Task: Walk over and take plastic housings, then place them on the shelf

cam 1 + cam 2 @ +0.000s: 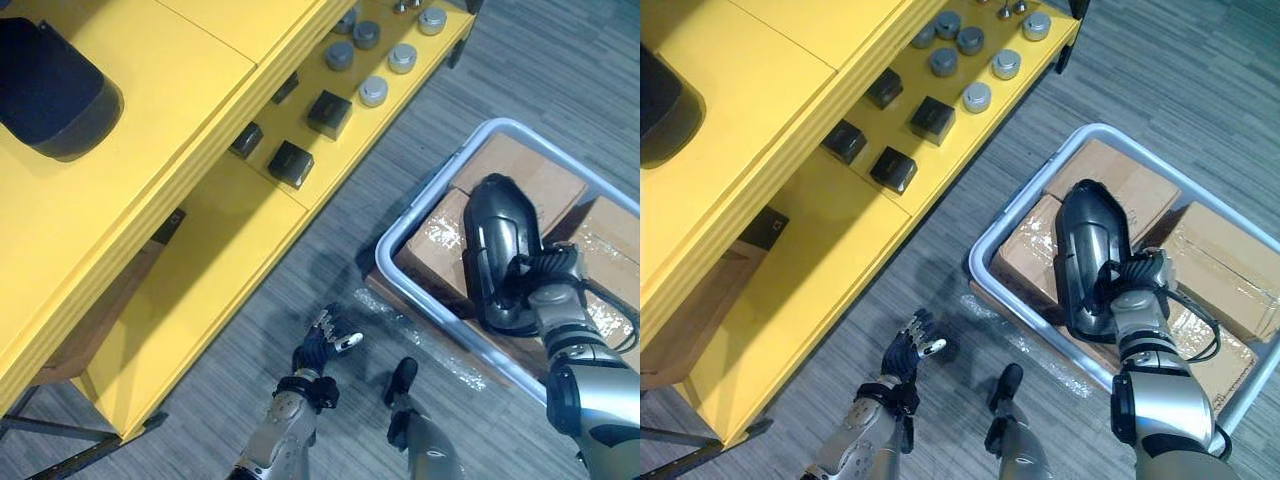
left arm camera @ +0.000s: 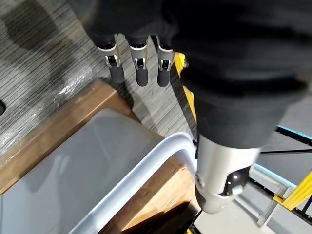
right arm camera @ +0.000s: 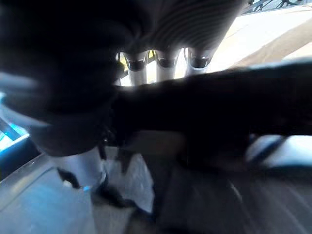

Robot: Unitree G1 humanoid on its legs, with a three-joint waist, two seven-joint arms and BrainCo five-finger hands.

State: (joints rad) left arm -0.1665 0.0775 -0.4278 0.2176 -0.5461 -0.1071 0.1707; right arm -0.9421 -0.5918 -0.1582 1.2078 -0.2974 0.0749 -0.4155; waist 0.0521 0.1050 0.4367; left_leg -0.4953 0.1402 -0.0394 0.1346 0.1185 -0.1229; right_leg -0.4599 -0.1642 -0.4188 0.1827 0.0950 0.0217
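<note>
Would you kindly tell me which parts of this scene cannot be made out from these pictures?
- Right wrist view: blurred; the plastic housing held by the right hand covers what lies beneath.
- Dark object on the shelf top: cut off by the left eye view's edge.
- Cardboard boxes in the bin: partly hidden behind the housing in both eye views.

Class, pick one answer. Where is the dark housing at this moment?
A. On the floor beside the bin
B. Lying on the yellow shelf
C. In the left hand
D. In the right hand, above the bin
D: the right hand has its fingers curled round the housing and holds it over the bin, while the left hand hangs empty over the floor.
</note>
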